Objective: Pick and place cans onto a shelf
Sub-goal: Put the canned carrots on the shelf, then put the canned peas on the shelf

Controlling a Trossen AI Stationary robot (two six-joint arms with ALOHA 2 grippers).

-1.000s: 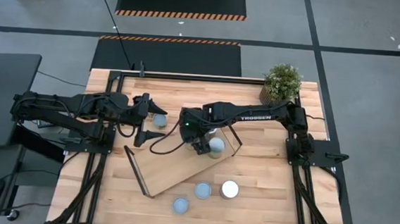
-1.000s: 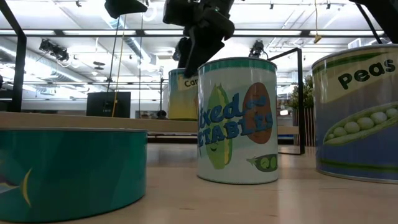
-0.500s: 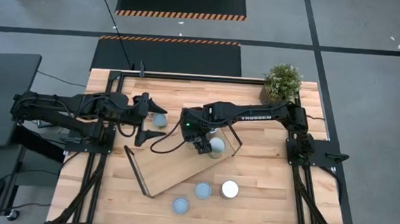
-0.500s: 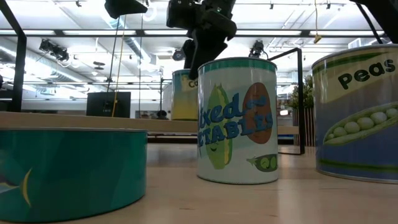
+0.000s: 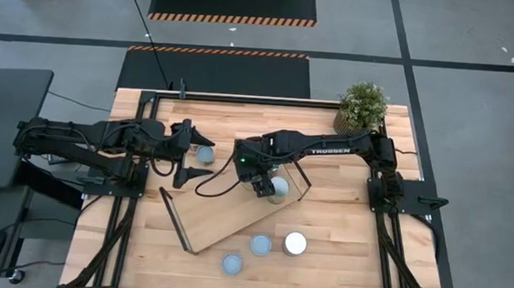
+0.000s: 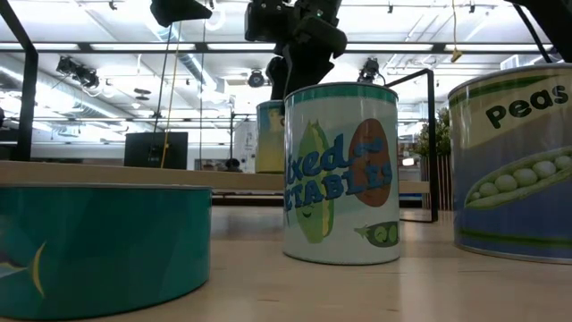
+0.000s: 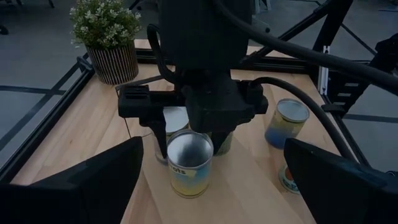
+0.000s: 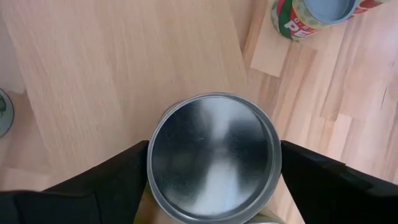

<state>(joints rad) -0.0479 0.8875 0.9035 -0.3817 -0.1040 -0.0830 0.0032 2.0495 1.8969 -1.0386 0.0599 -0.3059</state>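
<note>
- Counter (image 5: 342,223): carries the shelf and loose cans.
- Shelf (image 5: 225,216): long board lying diagonally; landmark for the items below.
- Left pincer (image 5: 186,153): beyond the shelf's left end, fingers wide apart, empty.
- Right pincer (image 8: 211,163): above the shelf's far end, fingers clamped on the can.
- Can (image 8: 211,154): upright on the shelf's far end.

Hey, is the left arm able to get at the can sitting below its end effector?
Probably yes. The left end effector is open, and the can stands well below its fingertips on the table with nothing between them. The right end effector is busy over another can farther off.
</note>
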